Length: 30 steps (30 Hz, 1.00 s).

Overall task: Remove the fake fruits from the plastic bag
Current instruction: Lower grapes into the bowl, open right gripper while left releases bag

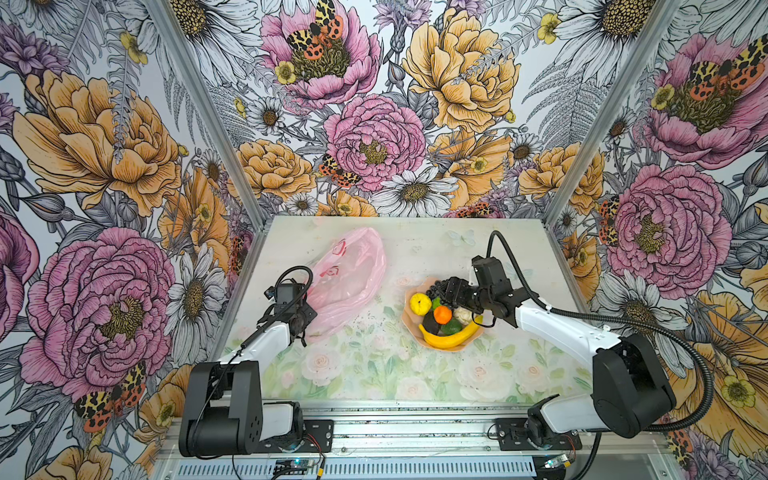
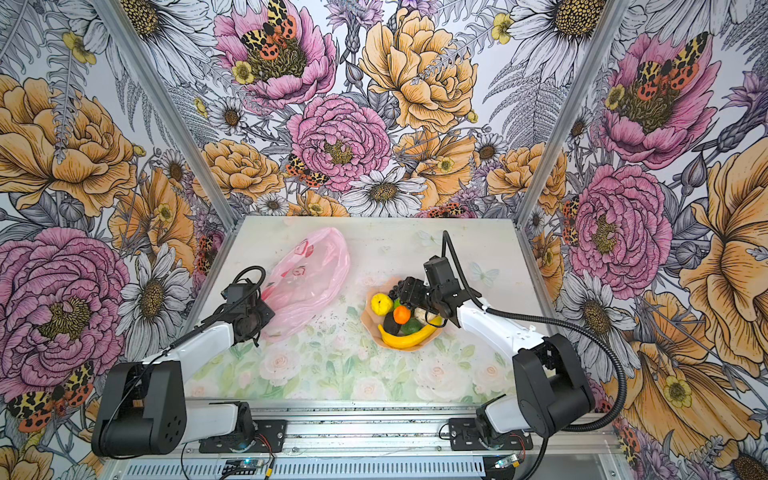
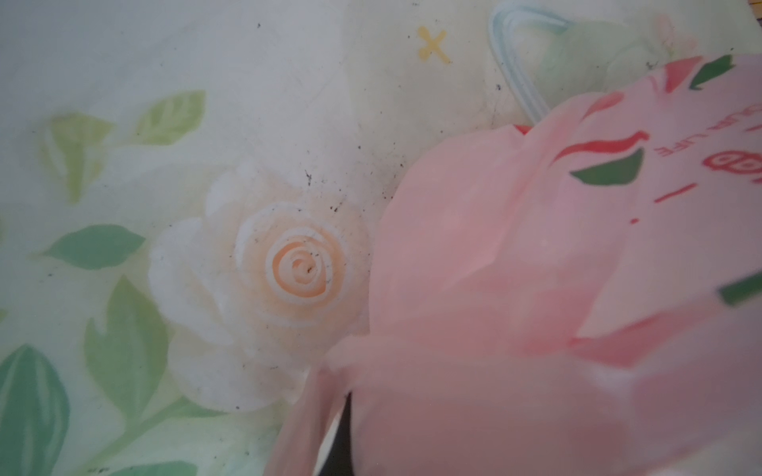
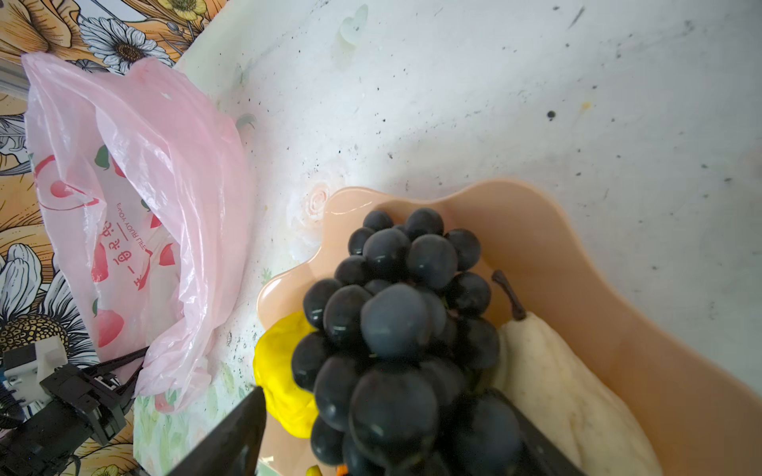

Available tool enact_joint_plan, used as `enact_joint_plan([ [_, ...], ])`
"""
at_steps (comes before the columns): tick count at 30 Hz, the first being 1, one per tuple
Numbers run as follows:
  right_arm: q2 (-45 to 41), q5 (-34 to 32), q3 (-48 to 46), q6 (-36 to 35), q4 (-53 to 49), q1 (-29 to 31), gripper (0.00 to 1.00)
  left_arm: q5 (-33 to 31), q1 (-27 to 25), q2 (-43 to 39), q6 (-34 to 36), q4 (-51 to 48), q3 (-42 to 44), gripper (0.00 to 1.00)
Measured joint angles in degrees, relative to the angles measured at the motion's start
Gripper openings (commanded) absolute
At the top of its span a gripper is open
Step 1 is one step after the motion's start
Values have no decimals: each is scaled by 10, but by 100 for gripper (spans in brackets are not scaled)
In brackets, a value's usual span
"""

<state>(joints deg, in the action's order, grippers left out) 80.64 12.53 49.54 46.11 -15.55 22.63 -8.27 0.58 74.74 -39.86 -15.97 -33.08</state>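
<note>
Floral walls [image 1: 104, 145], speckled rose-print counter [image 1: 374, 374]. Left hand [image 4: 138, 362] pinches plastic bag [image 1: 349, 274] edge; right hand [image 1: 446, 293] spread around grape bunch [image 4: 396, 321] in bowl [image 4: 556, 247].

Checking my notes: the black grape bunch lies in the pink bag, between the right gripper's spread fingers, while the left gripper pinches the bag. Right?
Not quite: the black grape bunch lies in the peach bowl, not the pink bag, as the right wrist view shows. It is between the spread fingers of the right gripper, and the left gripper does pinch the bag.
</note>
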Motion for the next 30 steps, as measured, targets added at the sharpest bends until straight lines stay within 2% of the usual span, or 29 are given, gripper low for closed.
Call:
enact_joint_plan([
  [10,-40,-10,-7,10,-2,-17,91,12,0,0,0,0,0,0],
  [12,-45,-14,-7,13,-3,-20,99,20,0,4,0,0,-1,0],
  [16,-67,-29,-17,10,-6,-37,100,36,-12,38,5,-5,-25,0],
  [21,-106,-40,-37,10,-15,-84,100,54,-63,108,24,-26,-126,0],
  [26,-152,-46,-54,9,-19,-119,99,72,-135,200,71,-67,-290,0],
  [30,-187,-46,-82,8,-22,-132,99,93,-170,288,113,-108,-432,0],
])
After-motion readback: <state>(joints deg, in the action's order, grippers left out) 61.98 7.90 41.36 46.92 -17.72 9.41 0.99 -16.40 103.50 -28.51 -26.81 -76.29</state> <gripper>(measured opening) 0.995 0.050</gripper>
